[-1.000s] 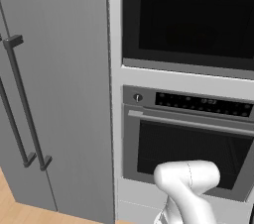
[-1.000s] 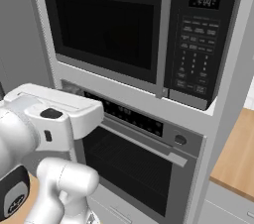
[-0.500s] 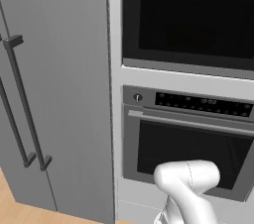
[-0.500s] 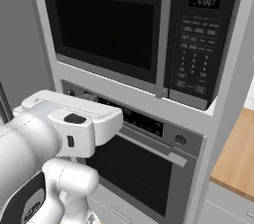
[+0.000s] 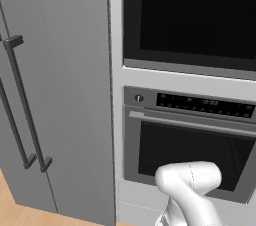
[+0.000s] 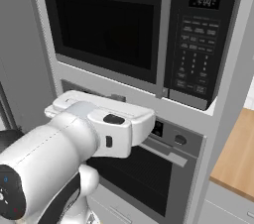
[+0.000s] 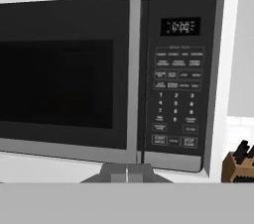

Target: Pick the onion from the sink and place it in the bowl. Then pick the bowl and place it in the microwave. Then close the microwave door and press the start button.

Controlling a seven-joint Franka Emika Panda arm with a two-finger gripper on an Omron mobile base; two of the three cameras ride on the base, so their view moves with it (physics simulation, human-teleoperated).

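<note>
The microwave [image 6: 134, 34] is the landmark: it sits built into a pale cabinet column, directly above the oven [image 5: 192, 145]. The microwave door [image 7: 64, 77] is shut flat against the frame, its dark window showing nothing of the inside. A vertical grey handle [image 7: 134, 77] runs along the door's right edge, and just right of that lies the keypad [image 7: 177, 99], with a lit clock display [image 7: 181, 26] at its top and rows of buttons down to the lower edge.

The gripper [image 7: 126, 173] sits below the microwave's bottom edge, under the handle and left of the keypad's bottom row. Its fingers [image 7: 117, 173] are pressed together with nothing between them. They are apart from the microwave's face, with open air between.

In the right base view the white arm [image 6: 74, 148] reaches across in front of the oven's control strip, below the microwave. Right of the microwave, the cabinet edge gives way to a wooden counter [image 6: 238, 161], lower down. A knife block [image 7: 238, 163] stands beyond the microwave's lower right corner. Left of the microwave, across a narrow pale strip, stands a grey fridge [image 5: 55, 95] with two long bar handles.
</note>
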